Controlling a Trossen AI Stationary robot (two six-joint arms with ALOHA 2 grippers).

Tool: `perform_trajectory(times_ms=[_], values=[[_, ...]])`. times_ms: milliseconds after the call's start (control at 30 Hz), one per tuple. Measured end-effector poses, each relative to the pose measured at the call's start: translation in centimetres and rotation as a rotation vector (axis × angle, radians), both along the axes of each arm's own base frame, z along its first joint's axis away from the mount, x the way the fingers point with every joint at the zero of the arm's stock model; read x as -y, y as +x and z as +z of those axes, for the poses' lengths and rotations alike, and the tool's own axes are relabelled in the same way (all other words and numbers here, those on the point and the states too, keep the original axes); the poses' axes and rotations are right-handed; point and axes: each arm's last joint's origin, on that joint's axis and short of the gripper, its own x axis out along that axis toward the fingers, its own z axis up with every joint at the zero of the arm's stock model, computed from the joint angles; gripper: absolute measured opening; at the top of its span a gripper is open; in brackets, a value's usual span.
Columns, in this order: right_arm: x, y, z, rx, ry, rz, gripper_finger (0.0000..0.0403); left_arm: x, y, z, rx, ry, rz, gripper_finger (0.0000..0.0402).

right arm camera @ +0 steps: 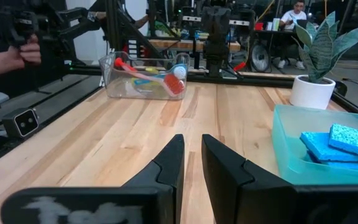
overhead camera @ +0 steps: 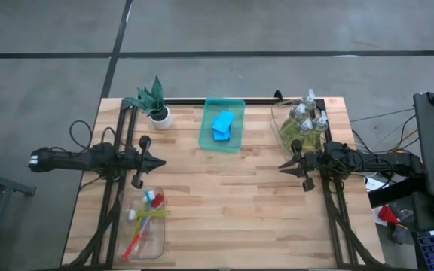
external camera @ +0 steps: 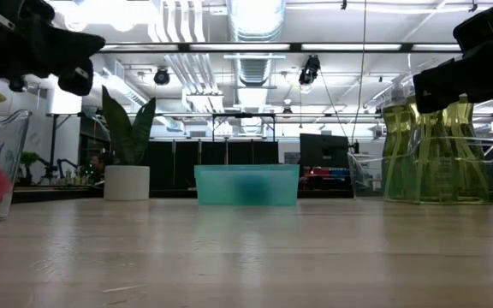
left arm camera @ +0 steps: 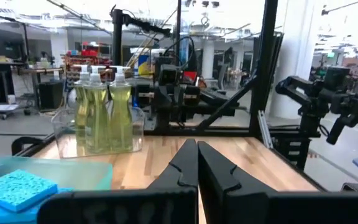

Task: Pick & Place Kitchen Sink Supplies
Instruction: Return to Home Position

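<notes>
The left tool (overhead camera: pixel 160 162) hovers clenched and empty over the left side of the bench (overhead camera: pixel 232 211). The right tool (overhead camera: pixel 283 166) faces it, fingers slightly parted, grasping nothing. By the left arm, brushes (overhead camera: pixel 145 218) lie in a clear front tray (overhead camera: pixel 157 248). Blue sponges (overhead camera: pixel 223 124) sit in a green tray (overhead camera: pixel 232 144) at the far middle, and soap bottles (overhead camera: pixel 304 120) stand in a clear corner tray (overhead camera: pixel 286 135) beside the right arm.
</notes>
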Motion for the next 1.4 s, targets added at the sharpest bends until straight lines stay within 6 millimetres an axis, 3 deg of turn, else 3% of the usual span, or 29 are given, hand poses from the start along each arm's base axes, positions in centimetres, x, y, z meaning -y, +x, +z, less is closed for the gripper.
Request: perform_trajectory(times_ms=[1400], values=[[0.0, 0.0, -0.01, 0.0, 0.0, 0.0, 0.0052, -0.08, -0.02, -0.35, -0.039, -0.065, 0.026, 0.0]])
